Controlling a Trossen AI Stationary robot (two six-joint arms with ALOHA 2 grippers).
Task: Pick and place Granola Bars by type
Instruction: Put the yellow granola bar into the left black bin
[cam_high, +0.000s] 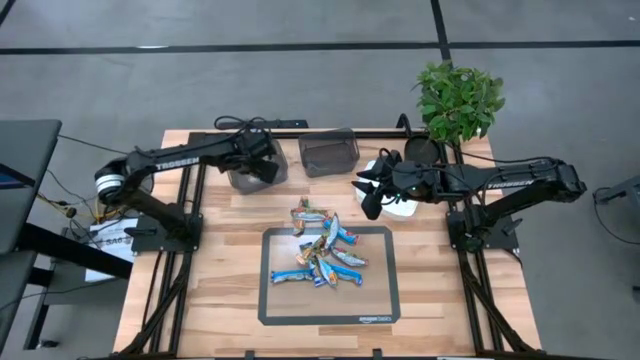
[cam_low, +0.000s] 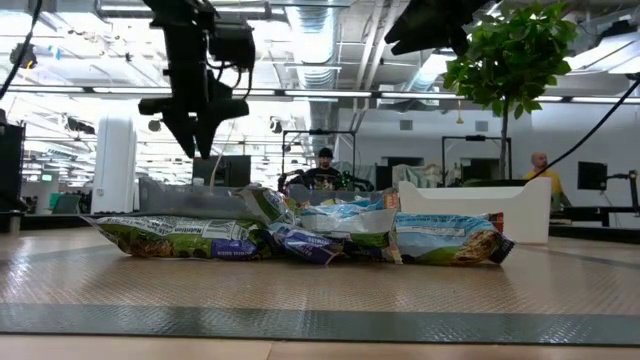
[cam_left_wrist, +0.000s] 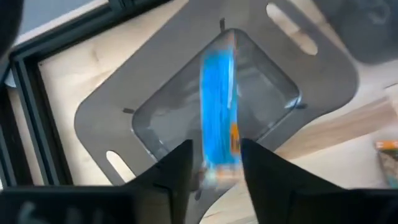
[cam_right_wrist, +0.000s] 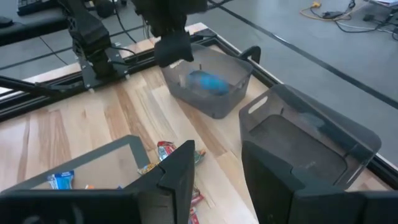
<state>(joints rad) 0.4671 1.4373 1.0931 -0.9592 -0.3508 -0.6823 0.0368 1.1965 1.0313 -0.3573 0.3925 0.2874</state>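
**Sorting barely started, one blue bar going in**

The left gripper (cam_high: 268, 168) is hanging over the left bin (cam_high: 240, 178), fingers spread, with a blue bar (cam_left_wrist: 219, 112) dropping into the bin just beneath them. The middle bin (cam_high: 328, 153) is looking empty. The pile of bars (cam_high: 325, 250) is lying on the mat (cam_high: 272, 300), waiting. The right gripper (cam_high: 366, 190) is hovering near the white tray (cam_high: 403, 209), fingers parted, holding nothing.

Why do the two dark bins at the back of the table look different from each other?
The left bin has a bright blue granola bar dropping into it; the middle bin shows only a bare dark floor. The left gripper hangs right over the left bin, while no gripper is above the middle bin; the right gripper sits beside it, near the white tray. Both bins are dark, see-through, with slotted handles, standing upright on the wooden table.
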